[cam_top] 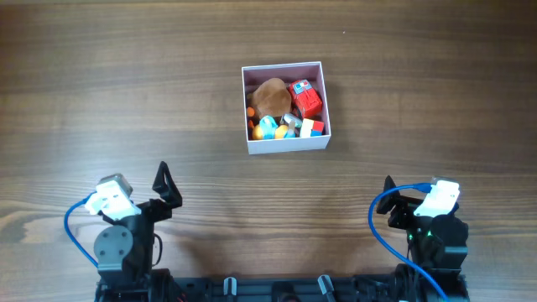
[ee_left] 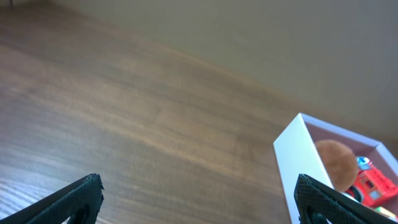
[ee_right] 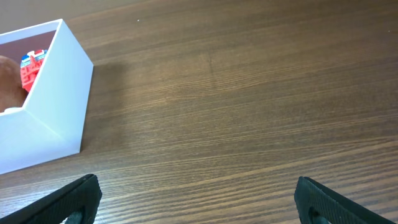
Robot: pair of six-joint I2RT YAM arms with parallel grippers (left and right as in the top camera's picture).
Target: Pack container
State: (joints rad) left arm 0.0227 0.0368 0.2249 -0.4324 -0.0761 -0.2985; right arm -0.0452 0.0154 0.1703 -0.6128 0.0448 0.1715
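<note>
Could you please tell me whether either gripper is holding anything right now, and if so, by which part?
Nothing is held: the left gripper and the right gripper are both open and empty, away from the container.

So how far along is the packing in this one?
Looks done or nearly so. The container already holds a brown lump, a red toy and small coloured pieces; no loose toy shows on the table. Nothing is in hand: the left fingers and right fingers are open, empty, apart from the container. Nothing visible is left to pack.
</note>
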